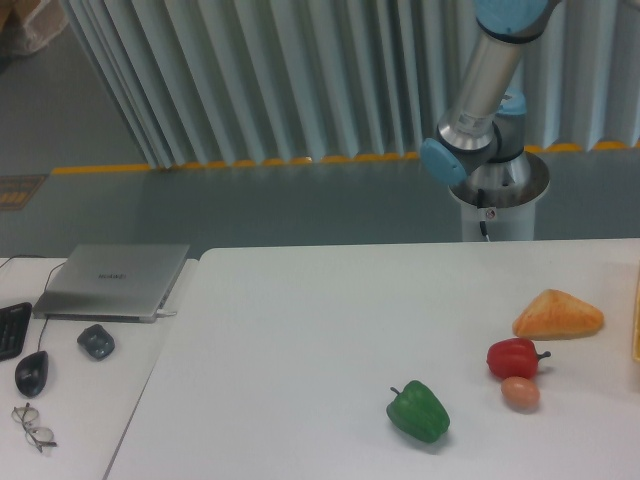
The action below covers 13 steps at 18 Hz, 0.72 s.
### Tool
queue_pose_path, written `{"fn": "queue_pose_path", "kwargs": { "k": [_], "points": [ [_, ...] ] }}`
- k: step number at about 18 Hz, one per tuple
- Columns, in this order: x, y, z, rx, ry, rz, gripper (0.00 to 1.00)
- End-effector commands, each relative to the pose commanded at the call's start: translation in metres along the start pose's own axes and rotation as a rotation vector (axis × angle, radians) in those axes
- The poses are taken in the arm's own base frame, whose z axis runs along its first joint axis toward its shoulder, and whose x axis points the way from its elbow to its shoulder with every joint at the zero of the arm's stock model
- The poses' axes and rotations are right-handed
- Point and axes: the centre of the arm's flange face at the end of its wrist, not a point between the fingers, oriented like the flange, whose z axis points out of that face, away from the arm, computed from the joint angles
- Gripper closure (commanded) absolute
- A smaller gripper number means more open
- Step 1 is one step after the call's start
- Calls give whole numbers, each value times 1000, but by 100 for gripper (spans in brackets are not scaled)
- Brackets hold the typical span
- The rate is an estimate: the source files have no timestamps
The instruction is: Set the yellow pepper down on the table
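On the white bench (pixel 300 330) from my feed, I've got 4 food items sitting toward the right side. Green pepper (pixel 418 411) lies near the front edge, stem end pointing left and up. Right of it and a bit farther back, the smaller red pepper (pixel 515 357) rests with its stem sticking out to the right, and a small tan egg-shaped item (pixel 520 393) sits just in front of it, touching or almost touching, hard to say which. Behind those 2, an orange-yellow wedge that looks like bread (pixel 558 314) lies close to the right edge. A sliver of something yellow (pixel 636 330) shows at the far right border, cut off by the frame, so I can't say what it is.

Yellow pepper: I don't see it anywhere in my view right now.

Arm (pixel 487 95) rises from its silver base behind the bench at the back right, leaning up and to the right and out of the top of the picture. Claw is out of frame, so I can't tell whether it's spread or pinching anything.

Over on the narrower desk (pixel 110 400) to the left: a closed laptop (pixel 112 280), a mouse (pixel 31 373), a small dark gadget (pixel 96 341), a corner of keyboard (pixel 10 330), and a pair of glasses (pixel 32 426).
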Motion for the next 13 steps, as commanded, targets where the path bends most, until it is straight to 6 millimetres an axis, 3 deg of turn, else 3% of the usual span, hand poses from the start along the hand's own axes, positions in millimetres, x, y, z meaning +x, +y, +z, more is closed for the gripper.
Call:
{"fn": "queue_pose_path", "kwargs": {
  "k": [13],
  "points": [
    [-16,-2,36,-7,-17,-96,0]
  ]
}}
